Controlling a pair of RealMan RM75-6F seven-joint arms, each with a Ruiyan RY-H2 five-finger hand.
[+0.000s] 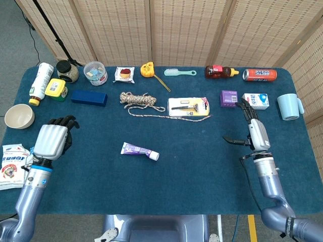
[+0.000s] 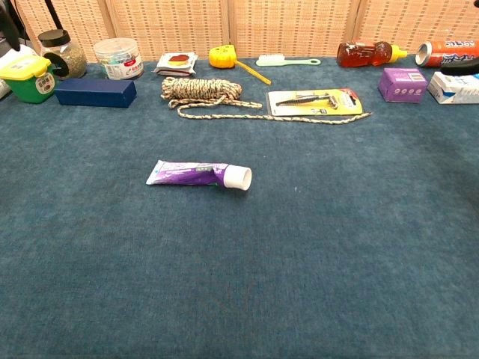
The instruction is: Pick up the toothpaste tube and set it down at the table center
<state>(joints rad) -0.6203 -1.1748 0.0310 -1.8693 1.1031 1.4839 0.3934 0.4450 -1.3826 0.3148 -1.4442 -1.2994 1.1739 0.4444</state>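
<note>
Purple and white, the toothpaste tube is seen lying flat on the blue cloth of the table, near its middle, with the white cap toward the right; the print on it cannot be read. It is touched by nothing. The left hand is held well to the left of the tube, near the table's left edge, palm down, its fingers curled and held together and nothing gripped. The right hand is held well to the right, fingers stretched out and apart, thumb pointing left, also empty.

Along the far edge an orange can is laid on its side, its white lettering too small to be read. A purple box and a blue-and-white carton are placed nearby, their labels illegible. A carded razor on yellow backing is set beside a coiled rope.
</note>
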